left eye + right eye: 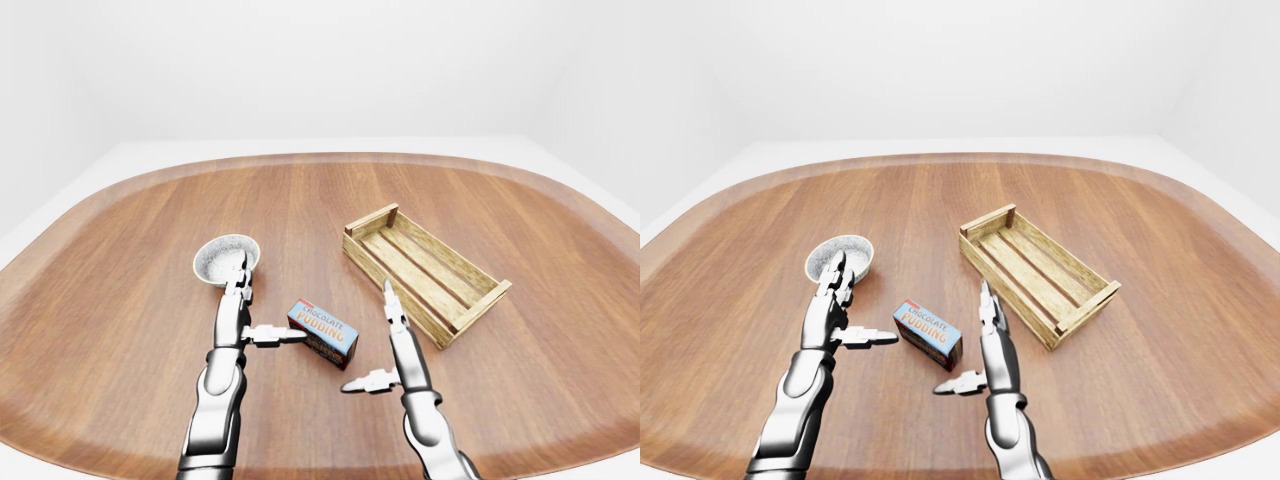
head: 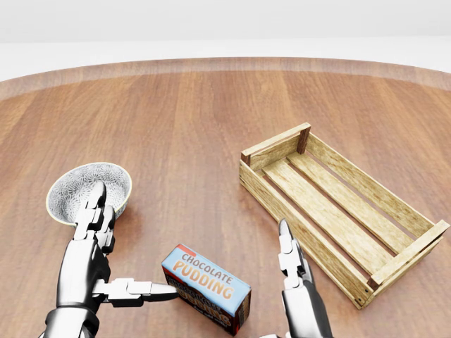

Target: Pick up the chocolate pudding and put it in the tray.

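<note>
Both hands open: left hand (image 1: 243,322) and right hand (image 1: 385,350) flank the pudding (image 2: 206,287), lower middle; squeeze evenly from both ends.

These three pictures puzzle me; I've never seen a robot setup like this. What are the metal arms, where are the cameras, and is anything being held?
It is a simulated humanoid robot, and all three pictures come from cameras on its head, looking out over its own arms: one head view and a left-eye and right-eye pair showing nearly the same scene. The silver arms end in three-finger hands. On the round wooden table lie a chocolate pudding box, a slatted wooden tray to the right and a patterned bowl to the left. The left hand and right hand stand open on either side of the box, the left thumb at its edge. Nothing is held.
</note>
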Robot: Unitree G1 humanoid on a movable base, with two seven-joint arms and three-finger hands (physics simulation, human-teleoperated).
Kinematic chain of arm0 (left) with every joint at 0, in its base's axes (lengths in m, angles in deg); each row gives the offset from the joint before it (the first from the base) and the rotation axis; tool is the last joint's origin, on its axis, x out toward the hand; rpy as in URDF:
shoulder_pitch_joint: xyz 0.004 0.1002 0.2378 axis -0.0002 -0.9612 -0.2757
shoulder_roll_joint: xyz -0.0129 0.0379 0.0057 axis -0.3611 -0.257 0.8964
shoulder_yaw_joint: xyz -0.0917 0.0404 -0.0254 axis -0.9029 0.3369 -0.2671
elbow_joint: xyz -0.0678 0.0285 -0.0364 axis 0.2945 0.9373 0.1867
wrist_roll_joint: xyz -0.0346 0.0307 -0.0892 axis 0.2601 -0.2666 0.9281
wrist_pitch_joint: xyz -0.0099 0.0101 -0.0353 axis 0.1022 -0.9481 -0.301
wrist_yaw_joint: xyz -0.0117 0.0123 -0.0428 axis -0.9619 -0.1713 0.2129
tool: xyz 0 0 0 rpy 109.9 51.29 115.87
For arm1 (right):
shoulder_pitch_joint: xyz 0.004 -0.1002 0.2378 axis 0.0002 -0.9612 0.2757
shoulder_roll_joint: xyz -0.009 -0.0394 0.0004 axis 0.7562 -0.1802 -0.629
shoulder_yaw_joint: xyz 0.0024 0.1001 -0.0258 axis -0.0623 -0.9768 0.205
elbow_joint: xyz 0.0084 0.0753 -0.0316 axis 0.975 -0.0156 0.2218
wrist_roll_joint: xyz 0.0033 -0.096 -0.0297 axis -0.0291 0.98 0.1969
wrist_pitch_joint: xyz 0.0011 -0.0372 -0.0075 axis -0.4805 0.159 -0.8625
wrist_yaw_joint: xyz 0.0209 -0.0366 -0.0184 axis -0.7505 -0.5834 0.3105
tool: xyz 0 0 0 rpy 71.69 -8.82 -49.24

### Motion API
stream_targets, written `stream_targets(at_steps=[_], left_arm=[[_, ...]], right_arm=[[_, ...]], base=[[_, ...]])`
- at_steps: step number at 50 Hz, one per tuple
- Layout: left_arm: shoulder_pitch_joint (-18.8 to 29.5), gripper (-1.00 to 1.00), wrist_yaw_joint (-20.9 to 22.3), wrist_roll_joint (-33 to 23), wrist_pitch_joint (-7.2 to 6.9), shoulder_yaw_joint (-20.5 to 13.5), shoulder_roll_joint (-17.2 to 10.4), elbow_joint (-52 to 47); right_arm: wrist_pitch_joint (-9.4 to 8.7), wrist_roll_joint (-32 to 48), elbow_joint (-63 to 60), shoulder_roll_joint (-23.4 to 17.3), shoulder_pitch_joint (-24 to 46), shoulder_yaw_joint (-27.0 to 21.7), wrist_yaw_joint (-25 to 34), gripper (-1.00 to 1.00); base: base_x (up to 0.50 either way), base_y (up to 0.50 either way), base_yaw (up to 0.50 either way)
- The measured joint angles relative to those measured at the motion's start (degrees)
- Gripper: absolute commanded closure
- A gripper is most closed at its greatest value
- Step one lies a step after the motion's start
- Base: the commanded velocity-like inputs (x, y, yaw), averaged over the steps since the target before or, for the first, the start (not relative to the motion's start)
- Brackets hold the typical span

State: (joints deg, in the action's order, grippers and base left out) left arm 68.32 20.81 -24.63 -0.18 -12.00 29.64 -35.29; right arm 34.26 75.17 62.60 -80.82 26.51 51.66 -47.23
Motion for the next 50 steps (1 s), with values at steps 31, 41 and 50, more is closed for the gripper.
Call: stream_targets(at_steps=[31,41,50], left_arm=[[-0.1,-1.0,0.2,0.0,0.26,0.0,0.0,0.3],[0.0,-1.0,0.2,0.0,0.05,0.0,0.0,0.2],[0.2,-1.0,0.2,0.0,-0.11,0.0,0.0,0.2]], right_arm=[[0.0,-2.3,10.1,2.0,4.8,2.2,0.6,-1.0],[0.0,-6.6,13.6,3.3,7.5,0.7,3.4,-1.0],[0.0,-9.0,16.7,4.3,9.6,-0.5,4.9,-1.0]], base=[[0.0,0.0,0.0],[0.0,0.0,0.0],[0.0,0.0,0.0]])
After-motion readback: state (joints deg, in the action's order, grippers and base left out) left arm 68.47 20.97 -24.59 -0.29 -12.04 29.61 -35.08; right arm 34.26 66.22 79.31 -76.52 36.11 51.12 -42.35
